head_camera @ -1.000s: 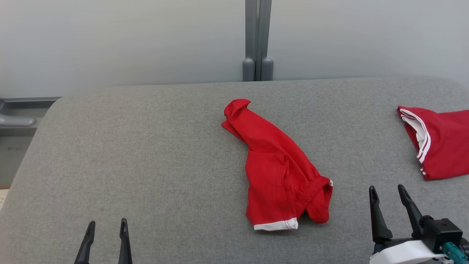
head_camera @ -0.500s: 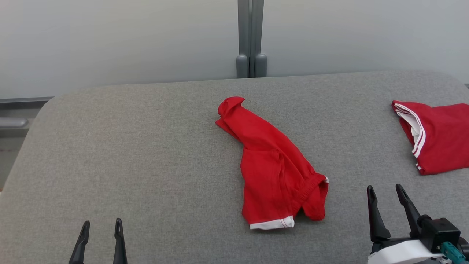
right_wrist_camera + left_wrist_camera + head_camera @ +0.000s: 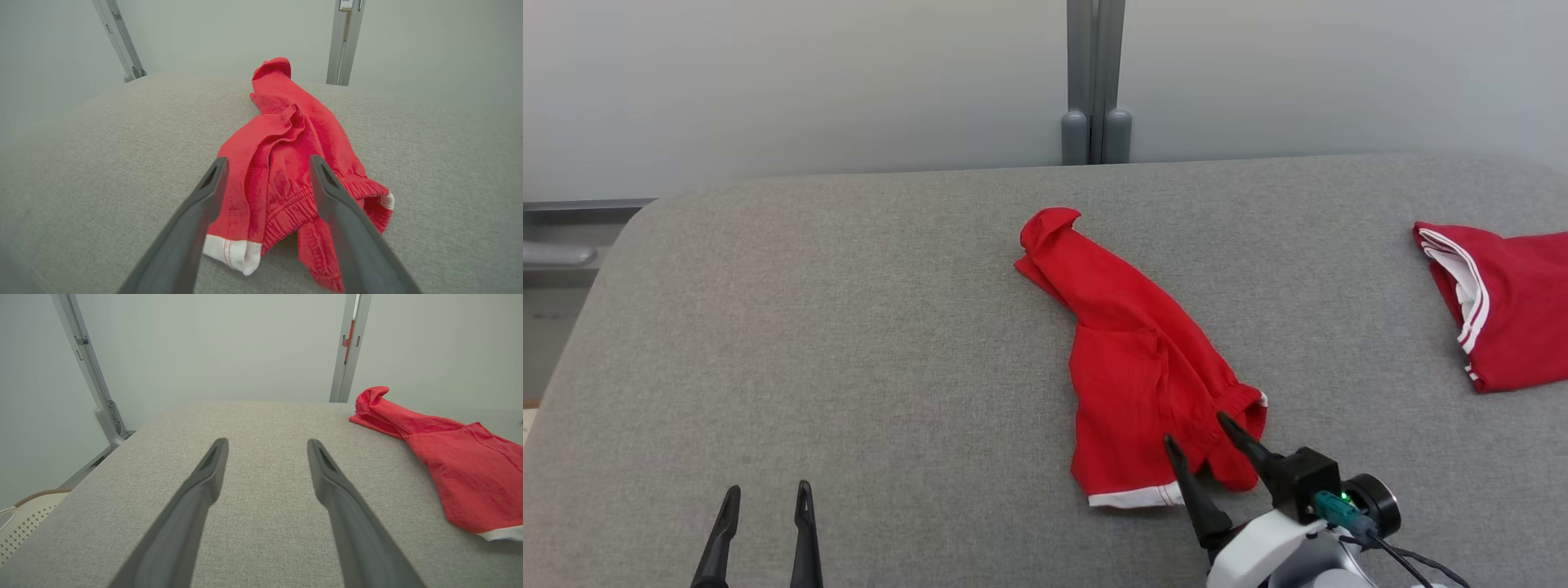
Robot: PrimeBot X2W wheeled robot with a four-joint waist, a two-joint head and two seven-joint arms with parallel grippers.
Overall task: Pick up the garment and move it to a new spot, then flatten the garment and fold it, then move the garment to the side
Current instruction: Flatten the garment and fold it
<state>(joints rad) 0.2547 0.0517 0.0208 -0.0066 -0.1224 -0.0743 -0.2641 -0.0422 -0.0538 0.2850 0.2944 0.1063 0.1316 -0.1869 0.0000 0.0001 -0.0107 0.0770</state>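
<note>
Second garment (image 3: 1511, 310) at table (image 3: 849, 327) right edge, cut off by frame. Garment (image 3: 1135, 367) mid-table, crumpled, long axis far-centre to near-right, white hem (image 3: 1135, 498) nearest. Right wrist view adds gathered waistband (image 3: 286, 204). Right gripper (image 3: 1196, 429) open over near end (contact unclear); left gripper (image 3: 768, 488) open, empty, near-left corner.
</note>
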